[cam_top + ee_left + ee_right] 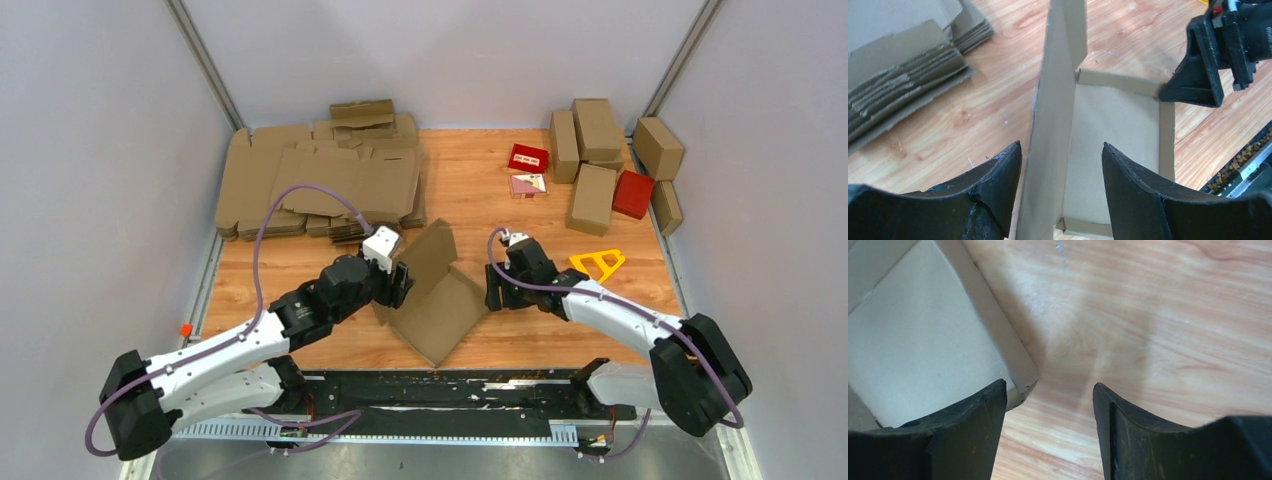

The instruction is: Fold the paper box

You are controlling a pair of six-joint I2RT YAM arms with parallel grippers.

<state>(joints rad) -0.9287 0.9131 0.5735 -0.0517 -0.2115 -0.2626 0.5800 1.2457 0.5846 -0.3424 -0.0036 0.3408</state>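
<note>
Box of plain brown cardboard (440, 310), half folded, mid-frame on wooden table (480, 190). Left hand (1060, 146) spread around its upright flap (1053, 100); right hand (1048, 384) spread beside its right corner.

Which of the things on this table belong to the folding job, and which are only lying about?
Belong to the job: paper box, one flap upright; left gripper, open astride that flap; right gripper, open at its corner.
Only lying about: stack of flat blanks; finished brown boxes; red boxes; yellow triangle.
</note>
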